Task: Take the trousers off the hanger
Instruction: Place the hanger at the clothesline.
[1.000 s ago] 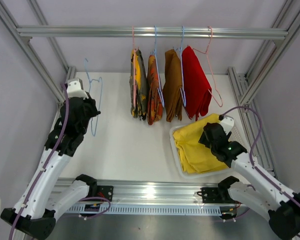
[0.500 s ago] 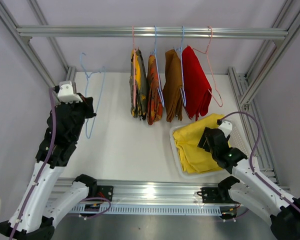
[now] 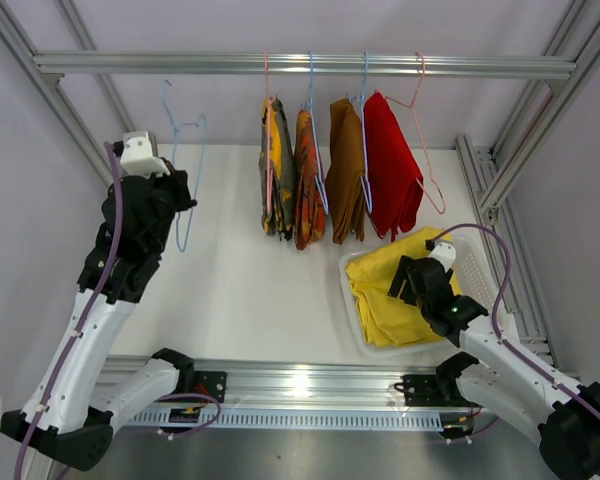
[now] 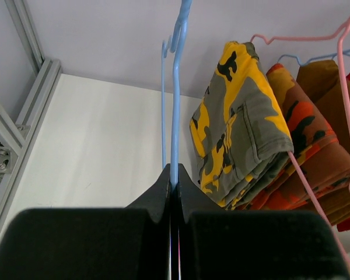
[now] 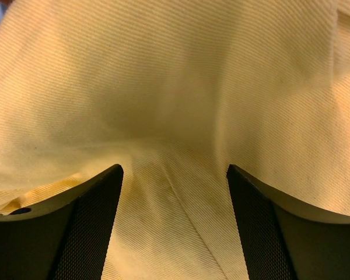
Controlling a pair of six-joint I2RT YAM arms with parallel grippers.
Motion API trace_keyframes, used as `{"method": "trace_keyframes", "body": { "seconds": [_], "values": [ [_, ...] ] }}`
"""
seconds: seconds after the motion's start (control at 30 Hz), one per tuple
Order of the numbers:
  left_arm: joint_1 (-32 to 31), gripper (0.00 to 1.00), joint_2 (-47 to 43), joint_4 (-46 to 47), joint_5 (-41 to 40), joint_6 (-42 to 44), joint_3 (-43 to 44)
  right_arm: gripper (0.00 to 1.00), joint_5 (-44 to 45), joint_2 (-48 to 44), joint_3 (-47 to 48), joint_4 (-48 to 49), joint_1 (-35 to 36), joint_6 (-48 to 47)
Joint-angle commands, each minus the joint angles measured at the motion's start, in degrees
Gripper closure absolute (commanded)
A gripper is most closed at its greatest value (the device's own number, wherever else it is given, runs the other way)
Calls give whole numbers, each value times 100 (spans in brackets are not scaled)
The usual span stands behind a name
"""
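Left jaws are pressed together on the bare blue hanger (image 4: 175, 111), whose long axis runs up from them. Right jaws are spread over the yellow trousers (image 3: 380, 290) in the basket (image 3: 477, 265); contact probably none. Four pairs hang from the rail (image 3: 300, 63). The camouflage trousers (image 3: 276, 180) are nearest, to the right of your left arm, with open desk (image 3: 240, 280) beneath.

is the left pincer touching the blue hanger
Touching. The left wrist view shows the left pincer shut on the wire of the blue hanger, which rises straight out from between its closed fingertips.
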Motion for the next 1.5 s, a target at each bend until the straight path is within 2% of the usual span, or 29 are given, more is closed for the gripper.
{"method": "trace_keyframes", "body": {
  "seconds": [0.0,0.53,0.7,1.0,1.47],
  "values": [
    [-45,99,276,285,-225,119,617,23,-45,-9,27,223,19,-54],
    [-36,99,1893,364,-427,479,2014,22,-63,194,89,258,19,-71],
    [96,99,2201,391,-287,365,2182,22,-45,264,107,259,19,-71],
    [394,99,2535,364,-93,313,2235,22,-45,290,115,276,37,-63],
    [483,99,2404,311,82,207,1866,22,-28,264,107,250,28,-54]
  ]
}}
